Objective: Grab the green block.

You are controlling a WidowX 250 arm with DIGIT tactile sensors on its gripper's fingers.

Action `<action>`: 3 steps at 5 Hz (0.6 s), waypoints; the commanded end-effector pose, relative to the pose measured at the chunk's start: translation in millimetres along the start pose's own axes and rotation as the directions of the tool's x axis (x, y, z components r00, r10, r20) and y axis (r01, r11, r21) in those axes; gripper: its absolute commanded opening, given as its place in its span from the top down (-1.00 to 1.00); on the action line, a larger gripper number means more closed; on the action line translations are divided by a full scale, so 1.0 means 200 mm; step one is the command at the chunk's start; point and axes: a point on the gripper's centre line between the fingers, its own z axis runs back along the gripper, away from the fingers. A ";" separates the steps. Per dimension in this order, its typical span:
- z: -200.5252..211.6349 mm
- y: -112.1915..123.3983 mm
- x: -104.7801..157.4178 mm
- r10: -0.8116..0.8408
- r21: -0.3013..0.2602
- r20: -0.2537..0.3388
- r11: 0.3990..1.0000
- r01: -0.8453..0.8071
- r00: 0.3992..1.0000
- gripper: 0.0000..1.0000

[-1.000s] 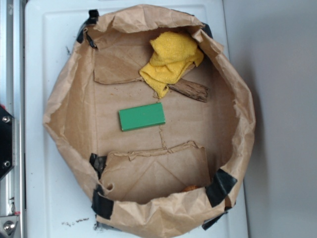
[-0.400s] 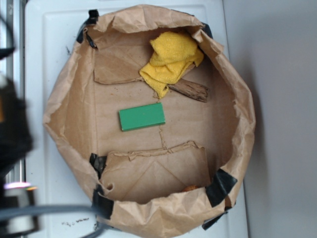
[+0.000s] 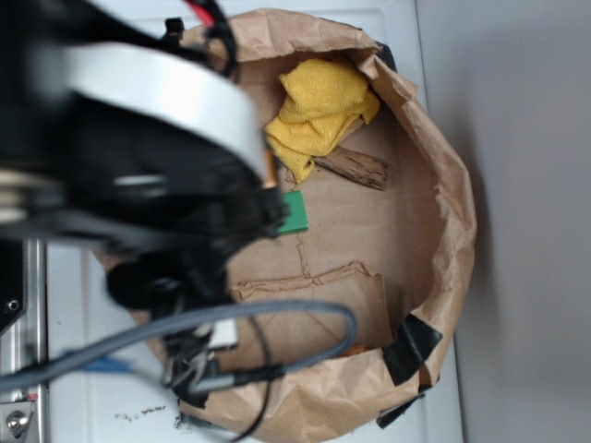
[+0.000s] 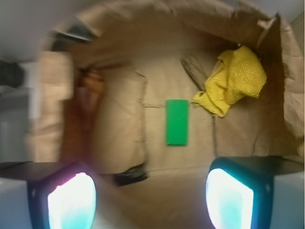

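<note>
Clearly the jaws stand wide apart and hold nothing: in the wrist view the two fingertips [image 4: 71, 200] show at the bottom corners with open space between them. The green block [image 4: 177, 122] lies flat on the floor of the paper bag [image 4: 119, 129], ahead of the jaws and a little toward the right-hand finger, not yet between them. Its long side runs straight away from the jaws. In the exterior view the arm hides most of it; only one end [image 3: 295, 212] shows.

Just beyond and to the right of the block sit a brown wood piece [image 4: 193, 71] and a crumpled yellow cloth [image 4: 236, 81], near it but apart.

By its sharp edges and flat faces, the block looks stiff and light, likely smooth enough to slip if pinched at a corner. Taking it across the short width, near the middle of its length, seems best; being so low, the fingers would have to come almost down to the paper.
</note>
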 end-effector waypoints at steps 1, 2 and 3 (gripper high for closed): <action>0.04 0.02 0.02 0.017 0.006 0.037 1.000 -0.017 0.999 -1.00; 0.04 0.02 0.02 0.017 0.006 0.037 1.000 -0.017 0.999 -1.00; -0.18 0.05 0.12 0.012 -0.022 -0.010 1.000 -0.012 1.000 -1.00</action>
